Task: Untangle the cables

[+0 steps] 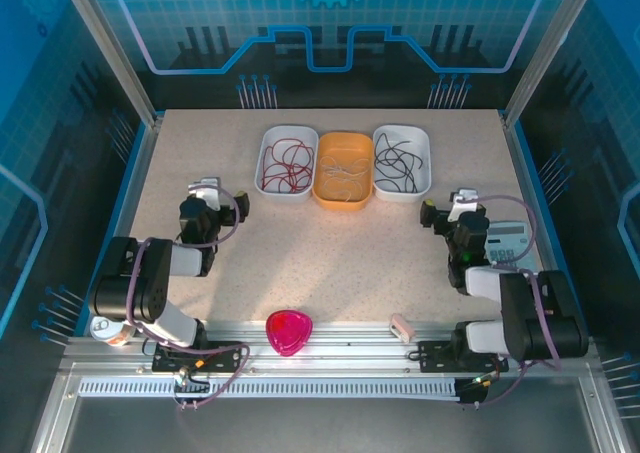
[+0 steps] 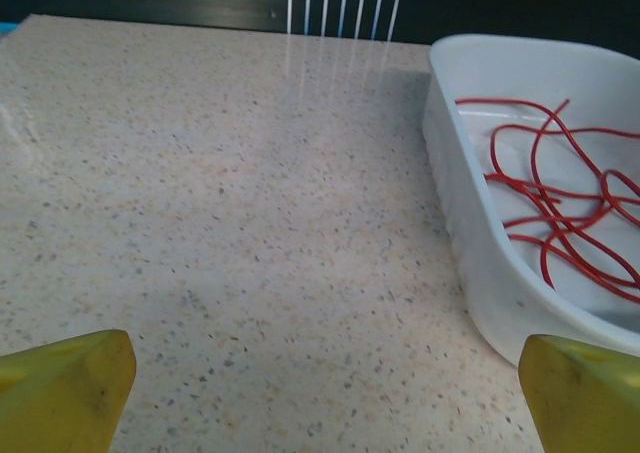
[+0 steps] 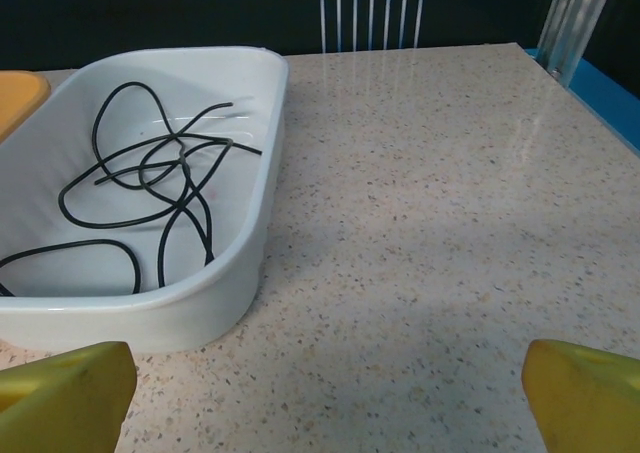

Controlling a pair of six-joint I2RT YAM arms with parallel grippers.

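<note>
Three trays stand side by side at the back middle of the table. The left white tray (image 1: 264, 163) holds red cables (image 1: 288, 165), the orange tray (image 1: 343, 204) holds pale cables (image 1: 343, 169), and the right white tray (image 1: 428, 163) holds black cables (image 1: 399, 163). My left gripper (image 1: 222, 195) hovers over bare table left of the trays, open and empty. In the left wrist view the left gripper (image 2: 325, 393) faces bare table, with the red cables (image 2: 560, 203) off to the right. My right gripper (image 1: 447, 205) is open and empty right of the trays. In the right wrist view the right gripper (image 3: 325, 393) faces bare table, with the black cables (image 3: 150, 193) off to the left.
A pink heart-shaped bowl (image 1: 288, 331) and a small pale block (image 1: 402, 326) sit on the front rail. A grey device with a display (image 1: 505, 241) lies by the right arm. Bare speckled tabletop (image 1: 330, 263) stretches between the arms and the trays.
</note>
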